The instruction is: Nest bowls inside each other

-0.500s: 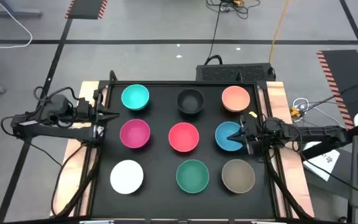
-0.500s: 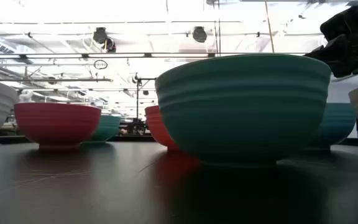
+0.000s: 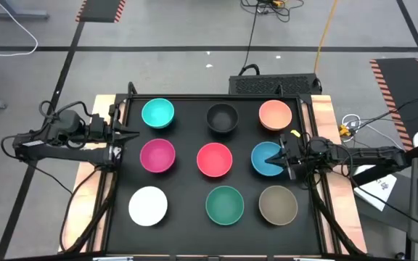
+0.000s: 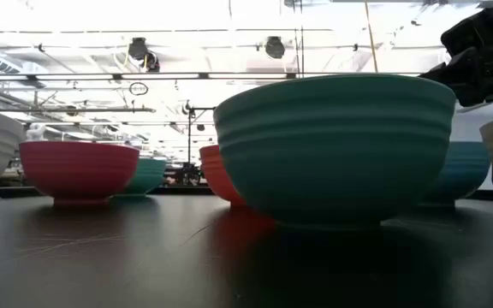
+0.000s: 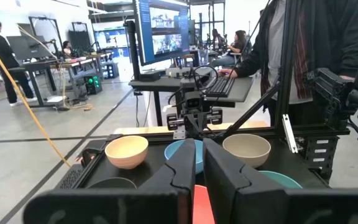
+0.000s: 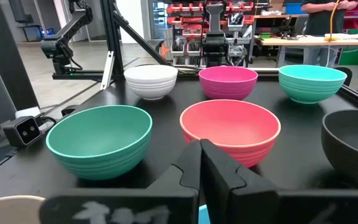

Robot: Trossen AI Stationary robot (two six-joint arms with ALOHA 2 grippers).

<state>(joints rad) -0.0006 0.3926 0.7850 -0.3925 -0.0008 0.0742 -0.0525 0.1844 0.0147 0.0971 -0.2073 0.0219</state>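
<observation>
The right gripper (image 3: 284, 161) sits over the blue bowl's (image 3: 265, 162) near rim, fingers pressed together and gripping nothing I can see. It should open, straddle that rim, then pinch. The left gripper (image 3: 125, 135) waits closed at the surface's (image 3: 194, 119) edge.

Nine bowls sit on the table (image 3: 194, 109), one of each colour: cyan (image 3: 157, 113), black (image 3: 222, 118), peach (image 3: 275, 114), magenta (image 3: 157, 156), red (image 3: 214, 159), blue (image 3: 264, 159), white (image 3: 148, 204), green (image 3: 225, 204), and what looks like taupe (image 3: 277, 205).
</observation>
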